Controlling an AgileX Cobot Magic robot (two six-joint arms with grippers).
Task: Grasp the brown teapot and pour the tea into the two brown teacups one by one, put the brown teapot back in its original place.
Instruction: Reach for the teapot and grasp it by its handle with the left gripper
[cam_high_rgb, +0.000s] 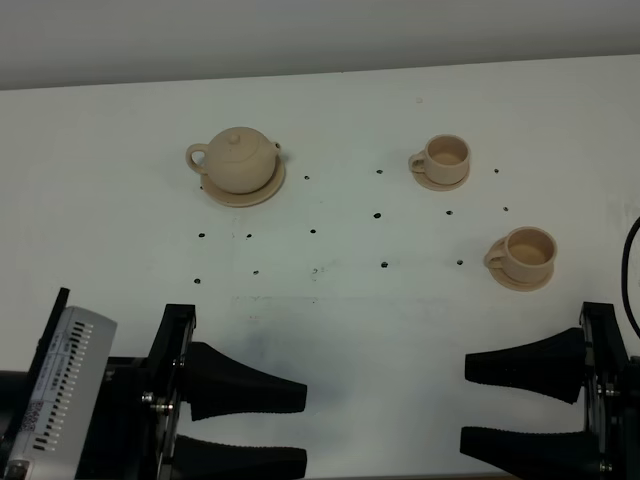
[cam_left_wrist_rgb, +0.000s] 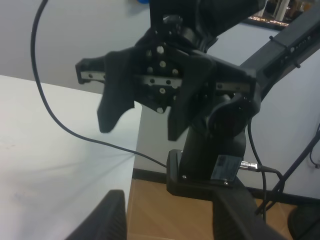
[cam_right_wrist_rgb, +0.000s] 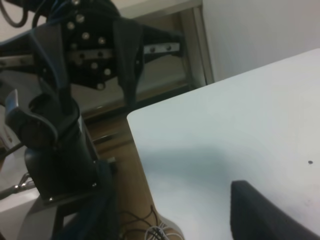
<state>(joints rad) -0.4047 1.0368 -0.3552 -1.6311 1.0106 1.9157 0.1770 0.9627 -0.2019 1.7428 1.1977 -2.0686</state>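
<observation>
The brown teapot (cam_high_rgb: 238, 160) stands upright with its lid on, on the wide flat saucer (cam_high_rgb: 262, 190) at the back left of the white table. The two brown teacups stand on small saucers on the right, one at the back (cam_high_rgb: 445, 155) and one nearer the front (cam_high_rgb: 527, 252). My left gripper (cam_high_rgb: 300, 428) is open and empty at the front left, well short of the teapot. My right gripper (cam_high_rgb: 466, 404) is open and empty at the front right, in front of the nearer cup. Neither wrist view shows the teapot or cups.
Small black dots mark the table (cam_high_rgb: 340, 300) between the teapot and cups. A black cable (cam_high_rgb: 630, 260) hangs at the right edge. The left wrist view shows the other arm (cam_left_wrist_rgb: 165, 90) beyond the table's edge. The right wrist view shows the opposite arm (cam_right_wrist_rgb: 75, 65) and a table corner (cam_right_wrist_rgb: 131, 116).
</observation>
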